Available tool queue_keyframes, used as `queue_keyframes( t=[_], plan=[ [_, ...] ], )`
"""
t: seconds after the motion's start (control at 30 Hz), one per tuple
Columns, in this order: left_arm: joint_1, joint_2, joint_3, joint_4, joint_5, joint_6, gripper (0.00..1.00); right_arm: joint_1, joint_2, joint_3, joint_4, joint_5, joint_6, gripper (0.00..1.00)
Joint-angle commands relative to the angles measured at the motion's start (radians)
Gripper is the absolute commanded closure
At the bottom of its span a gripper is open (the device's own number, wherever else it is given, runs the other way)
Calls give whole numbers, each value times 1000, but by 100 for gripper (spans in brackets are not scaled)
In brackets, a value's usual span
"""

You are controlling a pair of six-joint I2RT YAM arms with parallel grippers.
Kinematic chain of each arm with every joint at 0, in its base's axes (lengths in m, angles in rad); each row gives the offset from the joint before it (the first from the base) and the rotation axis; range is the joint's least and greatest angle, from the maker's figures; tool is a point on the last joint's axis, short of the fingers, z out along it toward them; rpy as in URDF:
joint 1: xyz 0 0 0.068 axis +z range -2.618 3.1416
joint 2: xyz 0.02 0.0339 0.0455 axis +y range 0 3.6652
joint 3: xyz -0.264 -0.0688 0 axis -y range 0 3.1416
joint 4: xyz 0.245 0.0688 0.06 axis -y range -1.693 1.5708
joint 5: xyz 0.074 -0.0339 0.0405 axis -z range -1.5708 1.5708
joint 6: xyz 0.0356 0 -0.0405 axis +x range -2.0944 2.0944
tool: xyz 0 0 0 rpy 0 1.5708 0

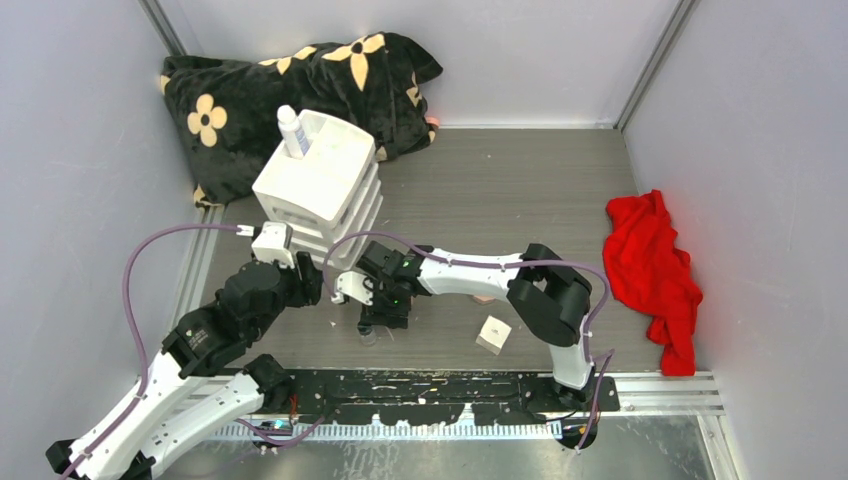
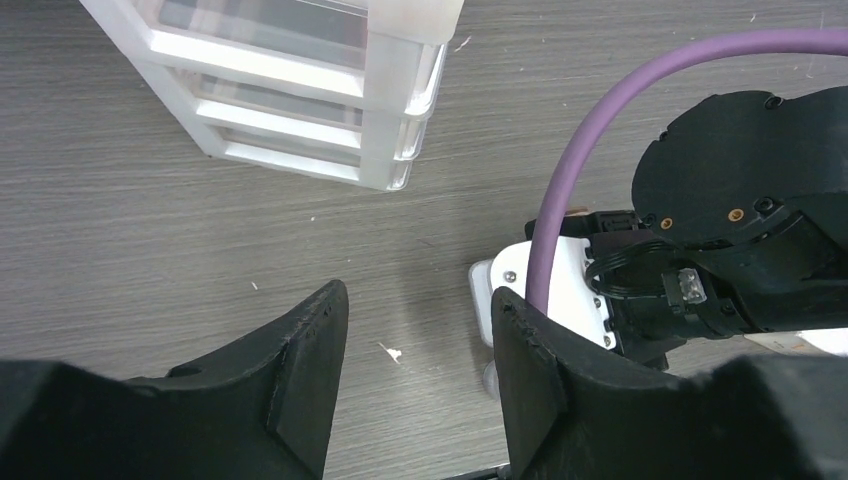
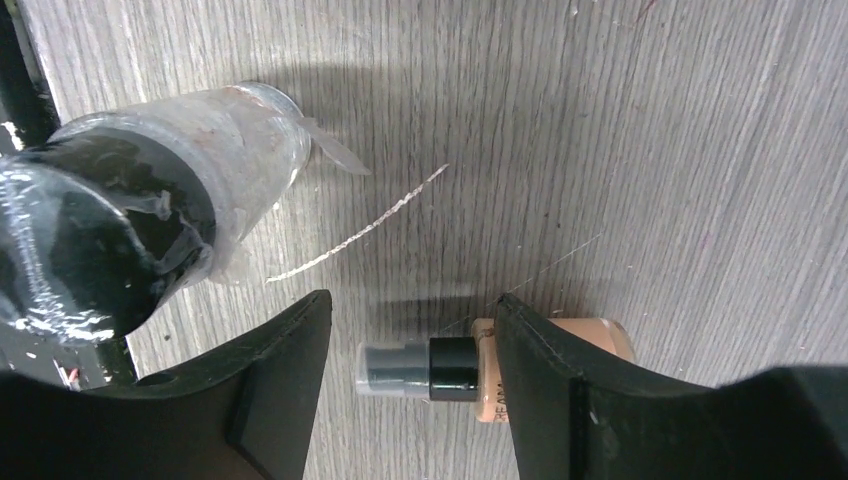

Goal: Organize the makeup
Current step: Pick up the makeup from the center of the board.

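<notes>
Grey table point(image 1: 520, 190): one tan bottle point(image 3: 492, 385), one white cube point(image 1: 493, 333).

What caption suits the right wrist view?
Open right end effector above the tan dark-capped bottle lying on its side, clear jar to its left.

You have the white bottle point(image 1: 292, 130), marked with a bluish label, standing with a slight lean in the open top compartment of the white drawer box point(image 1: 320, 185), at its far left corner. On the table just in front of that box, the tan bottle point(image 3: 455, 368) lies on its side; its dark collar and grey tip point left in the right wrist view. The small clear jar point(image 3: 150, 200) sits near it, apart from it, with cloudy smeared walls and a dark end; you cannot tell whether it is upright. The white cube point(image 1: 493, 334) rests on the table, well to the right of the box and nearer you.
</notes>
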Motion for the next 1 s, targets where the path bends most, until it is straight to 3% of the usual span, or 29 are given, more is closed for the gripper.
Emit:
queue_keyframes(
  t=[0.0,0.57,0.7,0.97],
  plan=[
    [-1,-13,0,36,-6,-8,45,4,2,17,25,10,-9,34],
    [-1,-3,-26,75,16,-6,44,21,-246,-24,79,227,45,35],
    [-1,-11,-31,78,21,-13,44,21,-224,24,-5,338,150,36],
    [-1,-5,-31,82,37,-4,44,33,-280,-178,135,507,472,37]
  ],
)
